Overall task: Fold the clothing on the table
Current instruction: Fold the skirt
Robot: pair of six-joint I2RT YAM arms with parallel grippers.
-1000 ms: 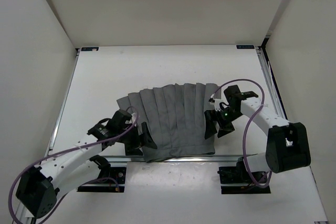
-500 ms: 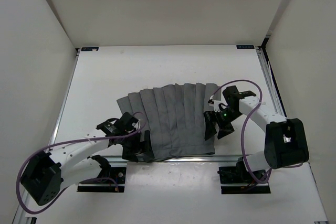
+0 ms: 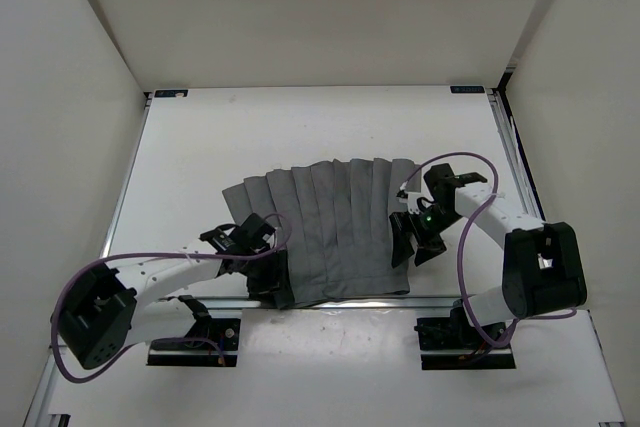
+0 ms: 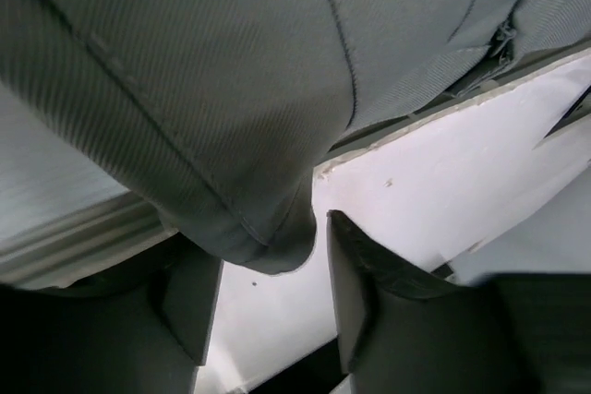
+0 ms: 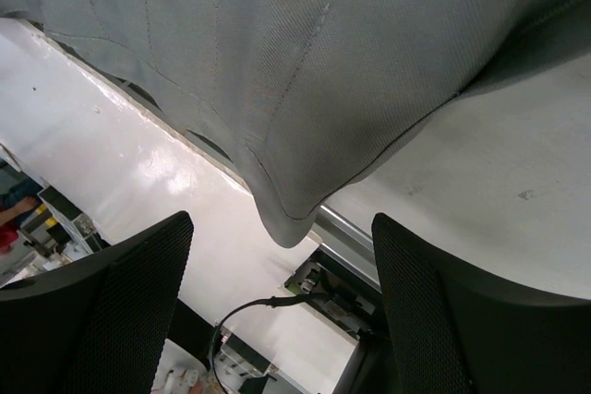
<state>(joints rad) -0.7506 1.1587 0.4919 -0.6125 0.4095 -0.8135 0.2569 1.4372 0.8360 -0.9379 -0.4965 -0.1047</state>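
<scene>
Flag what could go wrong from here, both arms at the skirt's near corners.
Left jaws have only the corner tip of the clothing between them; closing here may pinch too little and slip.
Right jaws stand wide, fabric touching neither side; a close could miss.
The near hem lies at the table edge; an uneven lift could drag it off.

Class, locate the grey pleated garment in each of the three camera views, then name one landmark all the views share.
Top external: the clothing lies spread at mid-table, toward the near edge.
Left wrist: the clothing fills the upper frame, one corner dipping low at centre.
Right wrist: the clothing covers the top, a corner pointing down at centre.
Shared landmark: the white table beneath its hem.
</scene>
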